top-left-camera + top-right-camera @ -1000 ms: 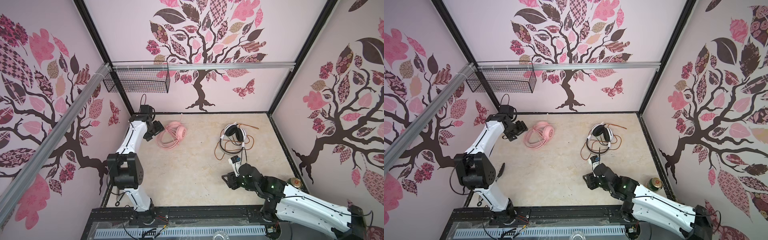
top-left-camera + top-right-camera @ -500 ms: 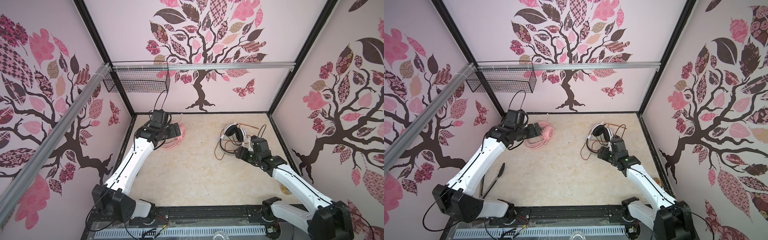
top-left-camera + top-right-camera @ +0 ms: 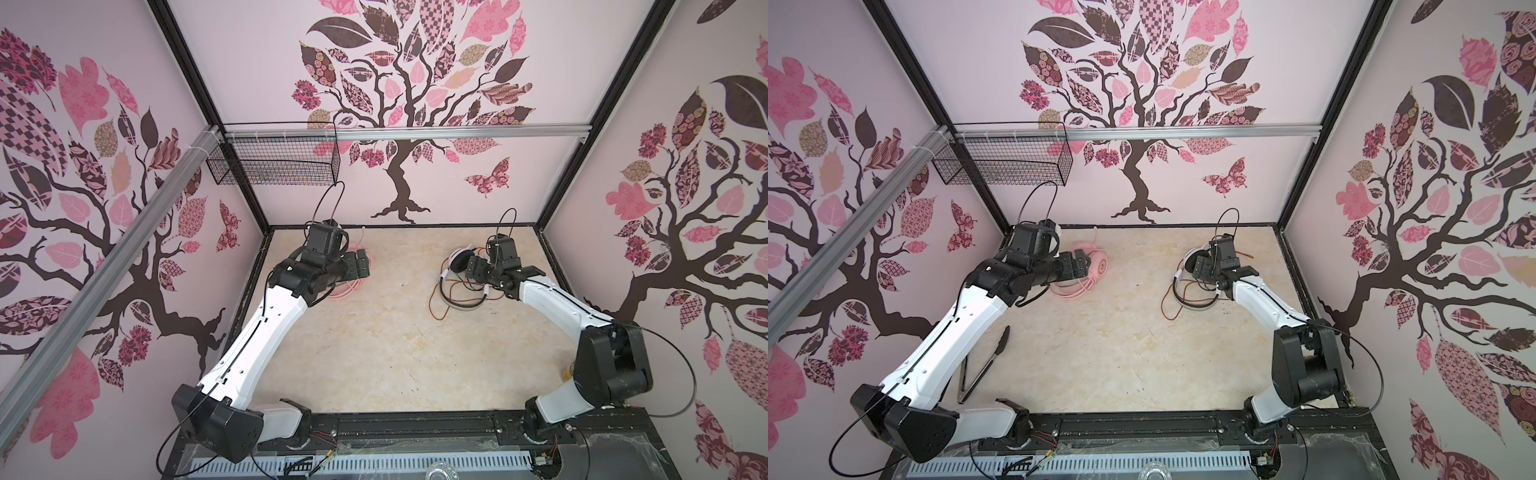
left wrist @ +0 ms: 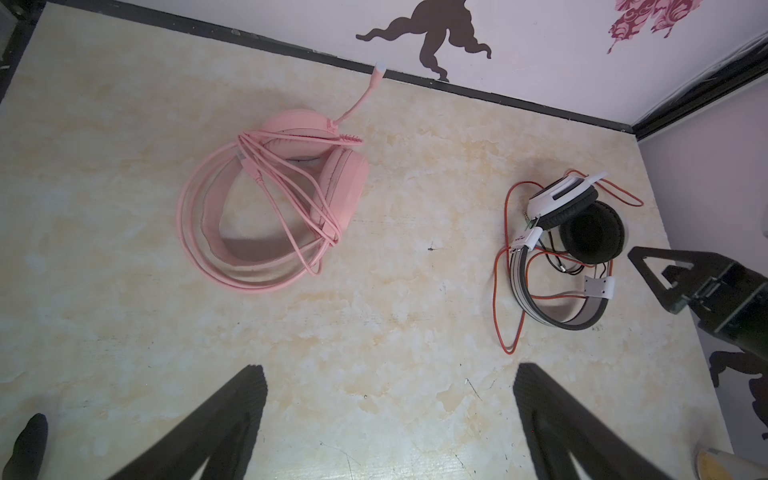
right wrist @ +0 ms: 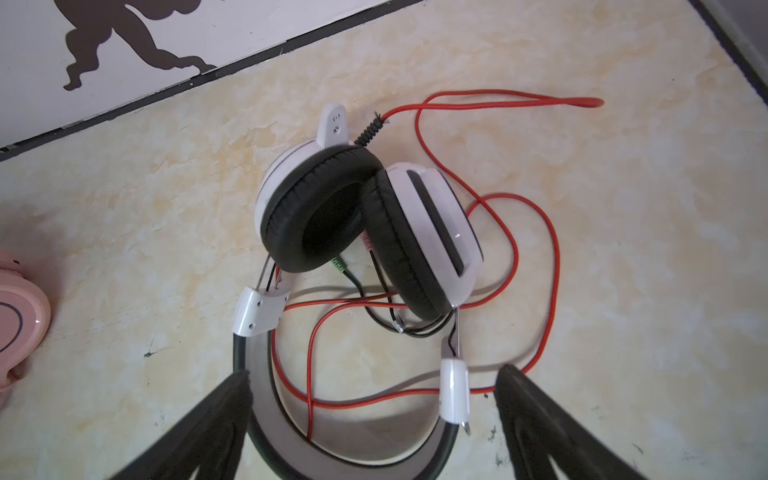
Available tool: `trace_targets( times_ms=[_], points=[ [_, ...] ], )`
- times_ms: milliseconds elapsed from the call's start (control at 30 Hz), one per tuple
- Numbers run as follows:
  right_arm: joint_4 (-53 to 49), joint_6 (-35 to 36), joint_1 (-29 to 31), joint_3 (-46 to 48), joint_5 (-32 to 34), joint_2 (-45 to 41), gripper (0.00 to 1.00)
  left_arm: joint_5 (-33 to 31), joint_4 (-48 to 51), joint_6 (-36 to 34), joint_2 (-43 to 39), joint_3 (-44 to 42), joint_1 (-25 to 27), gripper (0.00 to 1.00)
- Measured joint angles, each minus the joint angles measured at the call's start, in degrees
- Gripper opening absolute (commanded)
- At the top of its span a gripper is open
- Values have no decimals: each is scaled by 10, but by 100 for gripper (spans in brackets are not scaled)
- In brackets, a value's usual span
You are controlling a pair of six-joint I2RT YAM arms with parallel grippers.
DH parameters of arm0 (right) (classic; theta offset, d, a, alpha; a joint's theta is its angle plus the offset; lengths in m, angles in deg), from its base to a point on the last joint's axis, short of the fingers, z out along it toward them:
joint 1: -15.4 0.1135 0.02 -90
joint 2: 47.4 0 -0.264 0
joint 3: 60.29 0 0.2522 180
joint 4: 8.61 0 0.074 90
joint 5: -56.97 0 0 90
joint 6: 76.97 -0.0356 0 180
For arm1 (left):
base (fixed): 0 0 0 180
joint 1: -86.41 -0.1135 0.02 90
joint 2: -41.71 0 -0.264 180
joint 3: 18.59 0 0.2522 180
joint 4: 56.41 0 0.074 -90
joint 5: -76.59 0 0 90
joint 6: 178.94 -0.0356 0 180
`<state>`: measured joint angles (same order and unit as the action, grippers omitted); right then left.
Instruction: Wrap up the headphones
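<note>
The left gripper (image 4: 390, 374) is hanging above the table (image 3: 395, 353) with its jaws spread wide, holding nothing. It is close by the pink headset (image 4: 340, 183), which is lying at about 11 o'clock near the back wall. The pink cable (image 4: 257, 286) is looping around the headband and crossing the earcups, and the mic boom is pointing at the wall. The right gripper (image 5: 372, 376) is hovering, likewise released and empty, over the white headset (image 5: 432, 216) at about 1 o'clock. Its fingers (image 5: 208, 424) are standing either side of the headband. The red cable (image 5: 586, 102) is sprawling loose around the earcups, one loop trailing toward 7 o'clock in both top views. Tongs (image 3: 984, 365) are lying at 8 o'clock beside the left arm.
</note>
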<state>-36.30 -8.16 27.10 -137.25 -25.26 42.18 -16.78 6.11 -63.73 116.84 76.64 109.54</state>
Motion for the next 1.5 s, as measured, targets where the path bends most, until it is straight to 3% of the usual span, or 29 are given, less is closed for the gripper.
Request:
trace_targets(
  times_ms=[167,367,667,800,933,1000,1233,1400,1500],
  points=[
    [-5,58,-29,-60,-5,79,99,9,-2,-1,-3,0,20,98],
    [-26,102,-32,-126,-16,147,100,12,-2,-3,-3,0,35,98],
    [-42,116,-39,-153,-11,204,90,11,-2,-4,-3,0,35,98],
    [-43,115,-42,-153,-7,210,78,11,-2,-4,-3,0,35,98],
    [-42,112,-43,-153,-1,210,51,11,-2,-4,-3,0,35,98],
    [-42,111,-44,-153,1,209,48,11,-2,-5,-3,0,35,98],
    [-22,85,-44,-100,3,171,44,9,-2,-5,0,0,35,98],
    [-15,27,-35,-27,7,61,44,9,-2,-4,8,-3,36,97],
    [-17,0,-2,-5,52,-6,43,0,-2,-5,19,-3,56,96]
  ],
)
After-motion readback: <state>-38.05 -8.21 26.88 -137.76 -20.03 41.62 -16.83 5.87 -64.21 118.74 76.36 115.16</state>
